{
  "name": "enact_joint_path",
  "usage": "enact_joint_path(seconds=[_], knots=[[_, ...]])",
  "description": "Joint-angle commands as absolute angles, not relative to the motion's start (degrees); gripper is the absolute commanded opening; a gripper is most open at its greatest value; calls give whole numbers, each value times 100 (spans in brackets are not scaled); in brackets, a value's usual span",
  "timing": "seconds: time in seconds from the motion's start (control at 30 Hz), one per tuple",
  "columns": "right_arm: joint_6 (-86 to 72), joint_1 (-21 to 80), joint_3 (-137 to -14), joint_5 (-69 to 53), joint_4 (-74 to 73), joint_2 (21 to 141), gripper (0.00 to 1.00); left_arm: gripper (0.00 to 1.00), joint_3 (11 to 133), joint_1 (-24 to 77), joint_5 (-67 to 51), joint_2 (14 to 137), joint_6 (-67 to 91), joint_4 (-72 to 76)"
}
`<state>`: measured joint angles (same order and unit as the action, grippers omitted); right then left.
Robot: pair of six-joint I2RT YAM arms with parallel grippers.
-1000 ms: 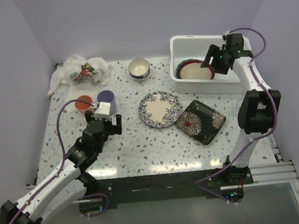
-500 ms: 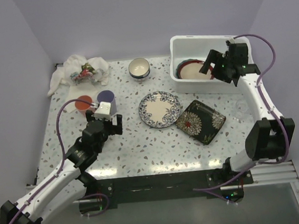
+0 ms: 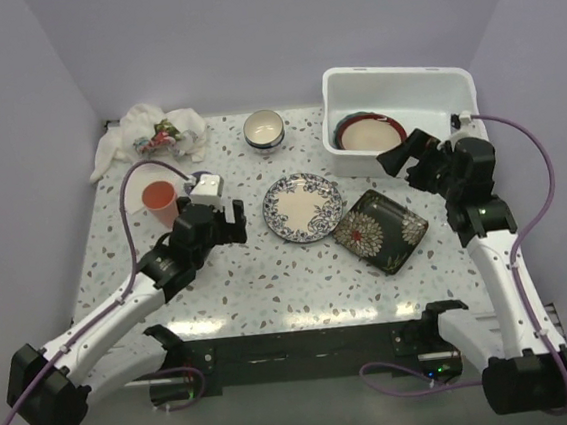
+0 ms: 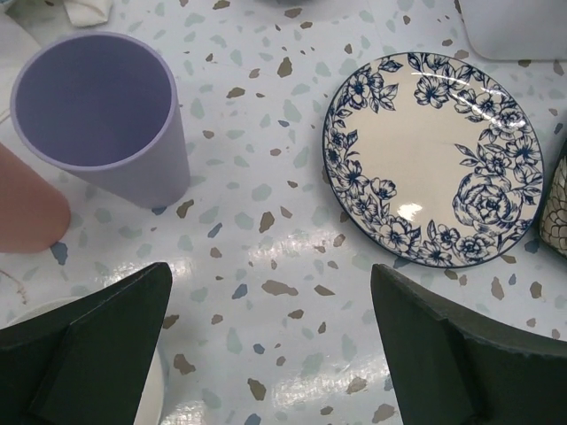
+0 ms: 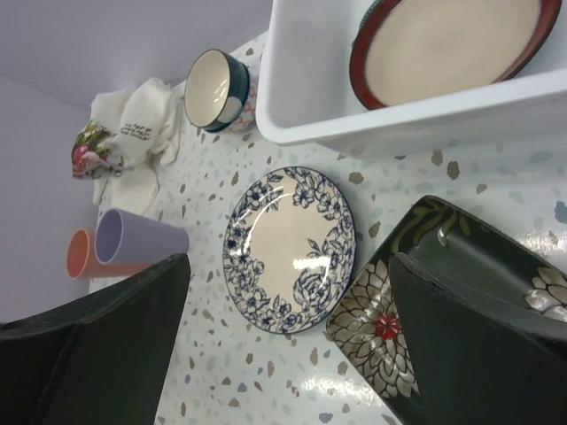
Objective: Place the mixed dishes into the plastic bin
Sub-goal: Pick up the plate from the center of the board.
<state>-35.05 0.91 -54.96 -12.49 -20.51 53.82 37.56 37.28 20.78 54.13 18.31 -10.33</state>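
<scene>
The red-rimmed cream plate [image 3: 365, 135] lies inside the white plastic bin [image 3: 397, 72]. The right tool [image 3: 406, 163], jaws apart and empty, hangs just outside the bin, likely lining up on the dark floral square plate [image 3: 380, 230]. The left tool [image 4: 270, 276], also apart, faces the blue-patterned round plate [image 4: 434, 159].

Lab test booth, plain lilac walls [image 3: 276, 32], speckled table [image 3: 269, 274], mounting rail [image 3: 307, 349]

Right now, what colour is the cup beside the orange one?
Light purple; the cup shows best in the left wrist view.
</scene>
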Motion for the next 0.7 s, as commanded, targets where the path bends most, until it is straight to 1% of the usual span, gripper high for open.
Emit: enact_joint_path(seconds=[0.0, 0.2, 0.27, 0.4, 0.67], knots=[[-3858, 105, -4862, -1749, -1442, 4809, 98, 100, 4411, 3753, 1960, 6001, 2679, -1300], [-4244, 97, -4105, -2346, -898, 4474, 98, 100, 4842, 3770, 1740, 7013, 3504, -1397], [-4359, 114, -3886, -2539, -765, 4386, 98, 98, 4843, 3762, 1714, 7276, 3787, -1336], [-4377, 167, -3692, -2628, -677, 4263, 98, 95, 4650, 3753, 1503, 7628, 4463, -749], [-4289, 264, -3604, -2856, -826, 4166, 98, 89, 4588, 3683, 1161, 8629, 5211, 201]])
